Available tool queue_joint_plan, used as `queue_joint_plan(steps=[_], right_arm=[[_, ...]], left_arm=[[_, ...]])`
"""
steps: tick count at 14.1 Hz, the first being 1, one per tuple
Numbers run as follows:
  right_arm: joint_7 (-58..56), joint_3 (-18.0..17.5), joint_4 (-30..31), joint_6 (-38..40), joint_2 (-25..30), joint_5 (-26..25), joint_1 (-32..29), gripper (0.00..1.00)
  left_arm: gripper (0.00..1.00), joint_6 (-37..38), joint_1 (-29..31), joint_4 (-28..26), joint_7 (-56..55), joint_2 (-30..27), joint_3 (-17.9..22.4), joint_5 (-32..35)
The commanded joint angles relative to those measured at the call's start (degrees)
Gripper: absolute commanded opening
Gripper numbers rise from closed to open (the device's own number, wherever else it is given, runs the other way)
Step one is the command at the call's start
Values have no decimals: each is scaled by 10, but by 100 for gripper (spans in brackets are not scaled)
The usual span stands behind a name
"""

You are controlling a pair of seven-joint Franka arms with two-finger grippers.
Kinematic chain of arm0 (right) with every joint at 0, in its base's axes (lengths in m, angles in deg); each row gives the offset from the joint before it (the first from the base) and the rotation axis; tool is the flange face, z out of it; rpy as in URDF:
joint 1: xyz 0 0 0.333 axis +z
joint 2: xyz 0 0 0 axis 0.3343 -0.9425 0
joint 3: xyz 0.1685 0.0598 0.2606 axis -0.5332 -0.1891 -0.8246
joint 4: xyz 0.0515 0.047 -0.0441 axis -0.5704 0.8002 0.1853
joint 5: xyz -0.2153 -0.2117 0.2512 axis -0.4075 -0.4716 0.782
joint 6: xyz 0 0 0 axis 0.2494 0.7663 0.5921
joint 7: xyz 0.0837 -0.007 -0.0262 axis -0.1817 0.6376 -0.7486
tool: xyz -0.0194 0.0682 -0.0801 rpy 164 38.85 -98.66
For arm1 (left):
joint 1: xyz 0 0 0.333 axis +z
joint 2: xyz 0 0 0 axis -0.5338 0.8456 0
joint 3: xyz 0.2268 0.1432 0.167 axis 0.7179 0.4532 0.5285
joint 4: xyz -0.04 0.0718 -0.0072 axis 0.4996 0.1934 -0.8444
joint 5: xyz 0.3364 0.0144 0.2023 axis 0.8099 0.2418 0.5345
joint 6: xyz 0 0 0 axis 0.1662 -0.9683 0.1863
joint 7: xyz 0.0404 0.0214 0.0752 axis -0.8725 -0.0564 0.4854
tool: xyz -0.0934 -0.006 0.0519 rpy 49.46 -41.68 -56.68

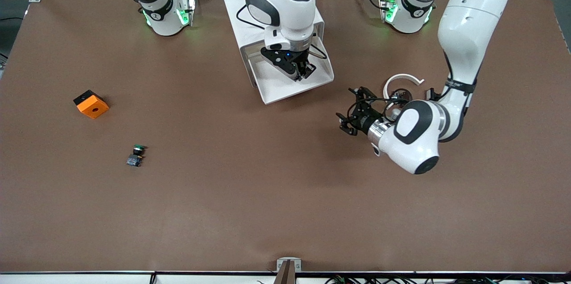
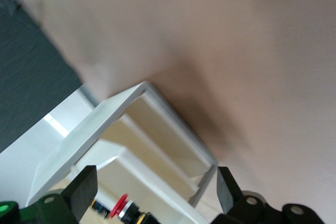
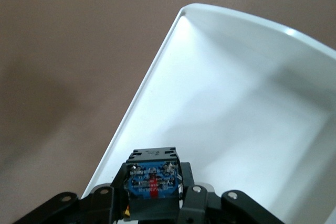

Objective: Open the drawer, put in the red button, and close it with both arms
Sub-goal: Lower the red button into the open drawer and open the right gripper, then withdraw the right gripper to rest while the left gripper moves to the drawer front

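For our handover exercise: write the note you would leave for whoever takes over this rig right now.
Right gripper: shut on the red button, over the open drawer.
Left gripper: jaws open, holding nothing, over bare table toward the left arm's end, beside the drawer.
Done: drawer pulled open, button picked up and carried over it.
Left: release the button into the drawer, then push the drawer shut with both arms.

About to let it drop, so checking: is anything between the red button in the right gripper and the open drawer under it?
Nothing visible is. The right gripper holds the red button right over the open drawer, whose white inside shows bare below. The left gripper, open, is moving beside the drawer.
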Motion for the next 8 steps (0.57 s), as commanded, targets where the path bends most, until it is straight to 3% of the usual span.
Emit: queue_joint_plan(steps=[1,8], right_arm=[[31,6,-24,-5,-22,-15,16,0],[88,5,-46,-5,-55,-34,24,0]], left_arm=[[100,-80,7,-81,96,-78,0,20],[100,-239,21,-221,337,-213,1,33]])
